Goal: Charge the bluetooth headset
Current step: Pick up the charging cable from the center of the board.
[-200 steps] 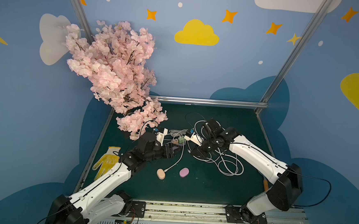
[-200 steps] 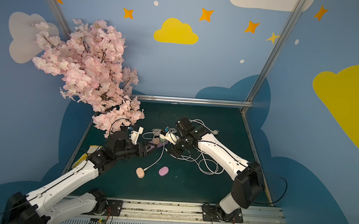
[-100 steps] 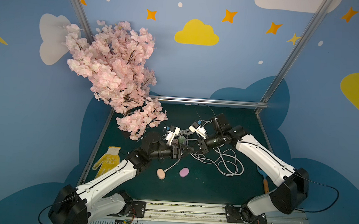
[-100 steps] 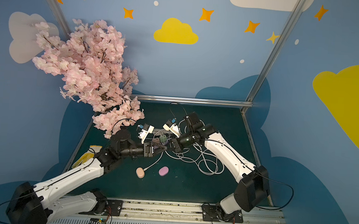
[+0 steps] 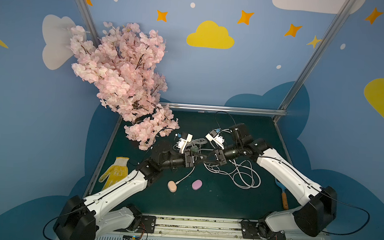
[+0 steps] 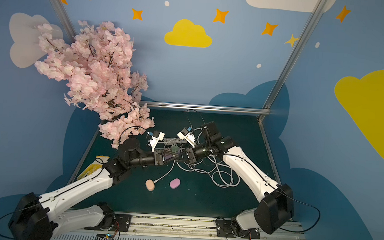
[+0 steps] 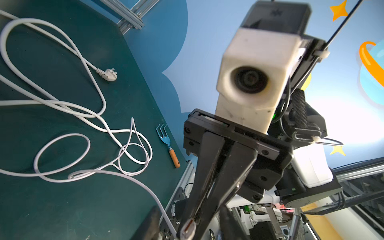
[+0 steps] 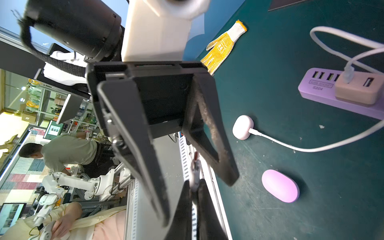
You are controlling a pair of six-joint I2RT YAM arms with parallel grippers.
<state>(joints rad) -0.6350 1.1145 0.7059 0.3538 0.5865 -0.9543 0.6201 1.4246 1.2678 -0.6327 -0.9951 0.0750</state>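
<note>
A purple headset case lies shut on the green mat. Beside it a peach case has a white cable plugged into it. Both grippers meet tip to tip above the purple power strip. My right gripper is shut on a small white cable plug that sticks out past its fingertips. My left gripper faces it, its fingers standing apart on either side of that plug.
A tangle of white cable with a wall plug covers the right half of the mat. A blue fork lies by the right edge, a yellow glove at the left. A pink blossom branch overhangs the back left.
Both arms have lifted off the power strip area and come together. The left gripper has reached around the right gripper's tip and its jaws have narrowed. The right gripper stays shut.
</note>
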